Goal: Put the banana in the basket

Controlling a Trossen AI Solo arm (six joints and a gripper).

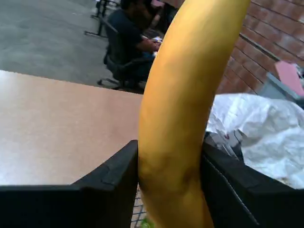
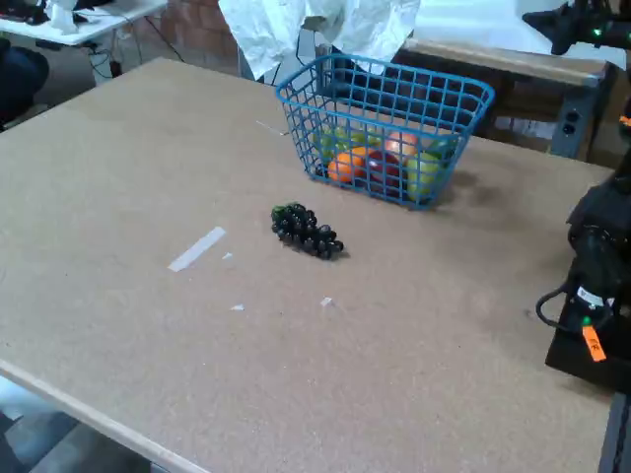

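Wrist view: the smooth yellow curved banana (image 1: 185, 114) stands upright, squeezed between the two black fingers of the gripper (image 1: 171, 175), which press its lower part from both sides.
Behind it: tan tabletop (image 1: 52, 128), crumpled white paper (image 1: 261, 128).
Fixed view: blue wire-grid rectangular basket (image 2: 394, 99) holding fruit; dark grape bunch (image 2: 308, 231) just before it; banana and gripper not seen.

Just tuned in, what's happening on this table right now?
In the wrist view the gripper is shut on the banana, lifted clear of the table. The fixed view shows neither the gripper nor the banana. The blue basket sits at the far side of the table, already holding several fruits, and a dark grape bunch lies on the table in front of it. The banana is not yet in the basket.
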